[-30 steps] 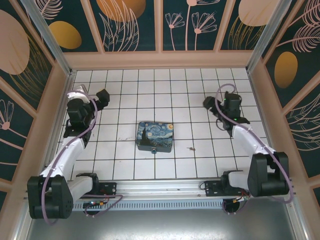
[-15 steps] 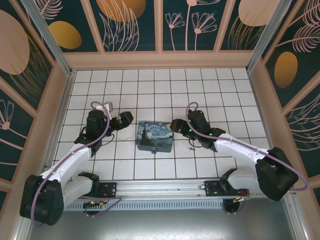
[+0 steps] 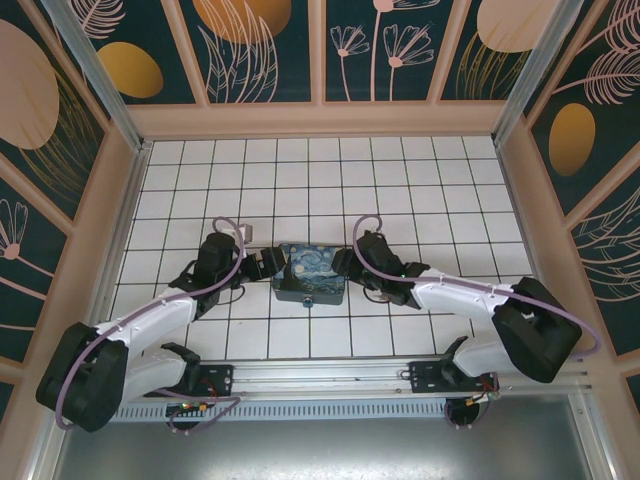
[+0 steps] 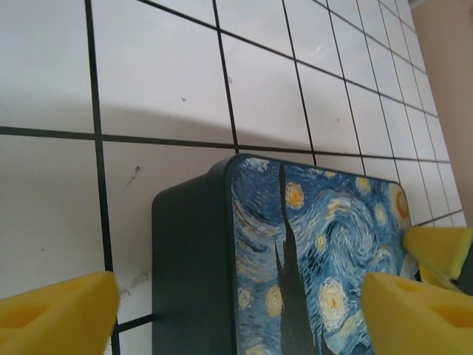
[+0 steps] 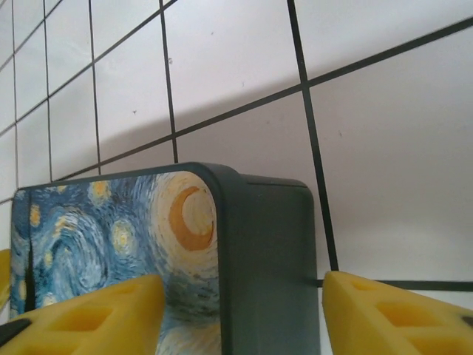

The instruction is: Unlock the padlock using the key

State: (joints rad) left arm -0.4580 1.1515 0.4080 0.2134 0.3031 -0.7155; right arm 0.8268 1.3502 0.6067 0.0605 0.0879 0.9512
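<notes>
We see our left fingers (image 4: pixel 59 314) and right fingers (image 5: pixel 384 310) spread open, straddling opposite ends of the painted box (image 3: pixel 310 272), gripping nothing; padlock (image 3: pixel 308 300) at its front

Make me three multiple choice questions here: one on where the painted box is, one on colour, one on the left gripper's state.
1. The painted box lies: A between the left gripper and right gripper; B against the back wall; C left of both arms.
2. The fingertips are: A red; B yellow; C white.
3. The left gripper is: A shut on nothing; B holding a key; C open.
Answers: A, one stands at each end; B, both wrist views show yellow; C, its fingers straddle the box's corner.
</notes>
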